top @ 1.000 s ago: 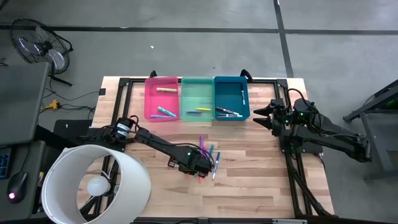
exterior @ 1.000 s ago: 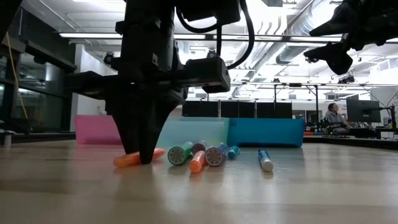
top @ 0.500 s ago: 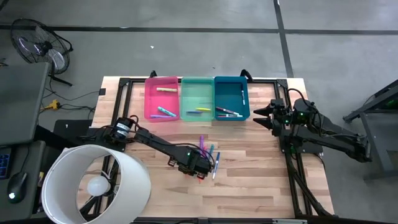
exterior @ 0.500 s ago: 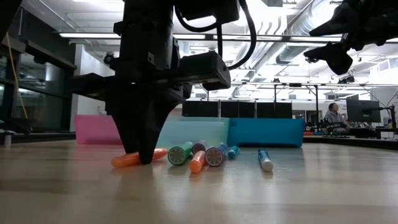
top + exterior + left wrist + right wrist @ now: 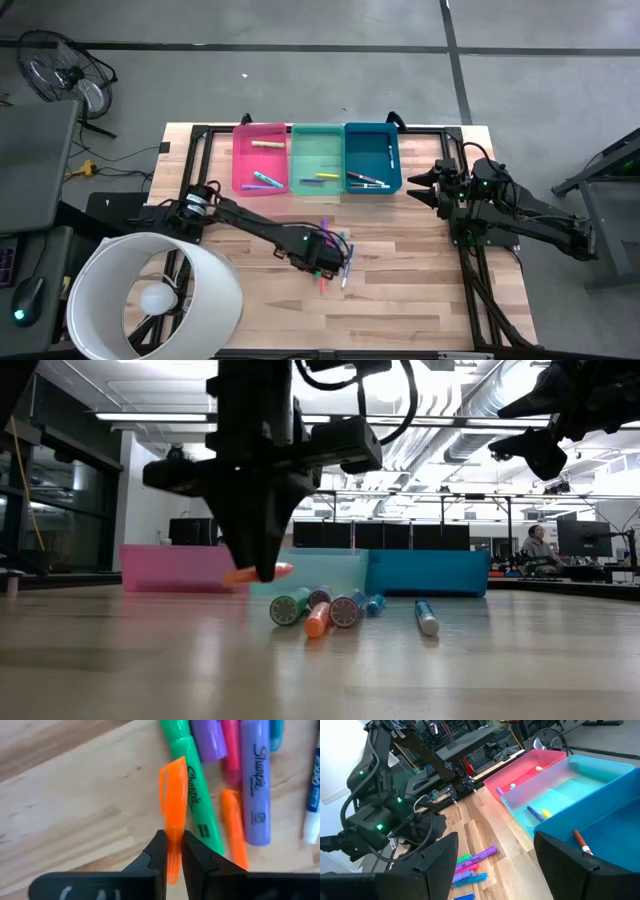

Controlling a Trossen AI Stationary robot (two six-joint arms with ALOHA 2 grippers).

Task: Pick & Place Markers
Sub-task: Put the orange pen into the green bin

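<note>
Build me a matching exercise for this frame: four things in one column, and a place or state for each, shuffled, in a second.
Things:
1. orange marker
2. left gripper
3. right gripper
4. green marker

States:
A. open, waiting by the blue bin
B. lying on the table
C. lifted off the wood
D. shut on a marker

Pairs: 1-C, 2-D, 3-A, 4-B

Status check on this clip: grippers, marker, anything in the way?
Left gripper shut on orange marker, lifted clear of the table. Right gripper open, parked beside blue bin. Loose markers below; path to bins looks unobstructed.
</note>
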